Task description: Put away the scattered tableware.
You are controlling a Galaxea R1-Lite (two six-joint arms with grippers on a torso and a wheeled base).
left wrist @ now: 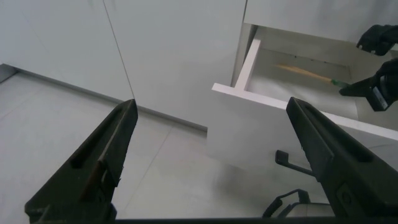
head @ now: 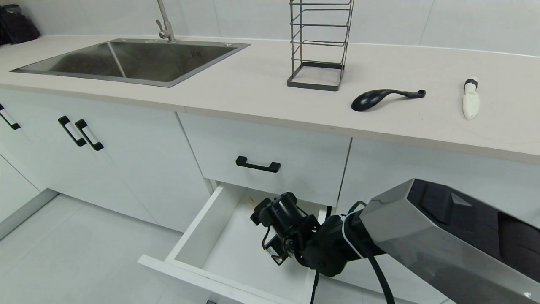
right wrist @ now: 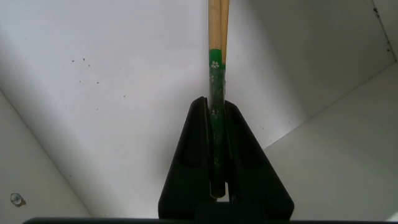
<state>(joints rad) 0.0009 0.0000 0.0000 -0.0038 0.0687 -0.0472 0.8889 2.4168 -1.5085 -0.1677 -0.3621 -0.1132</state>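
Chopsticks [right wrist: 217, 81] run out past the edge, tips unseen — rack [head: 319, 42] and faucet [head: 165, 21] tops cropped too.

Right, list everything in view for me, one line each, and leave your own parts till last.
counter: one, pale beige, along the wall
sink: one, steel, set into the counter at the left
faucet: one, steel, behind the sink
wire rack: one, dark grey, upright on the counter right of the sink
spoon: one, black, lying on the counter right of the wire rack
knife: one, white with a black band, on the counter right of the spoon
drawer: one, white, pulled open below the counter
chopsticks: two, bamboo with green ends, held over the drawer
right gripper: one, black, shut on the chopsticks
left gripper: one, dark, open, out in front of the drawer
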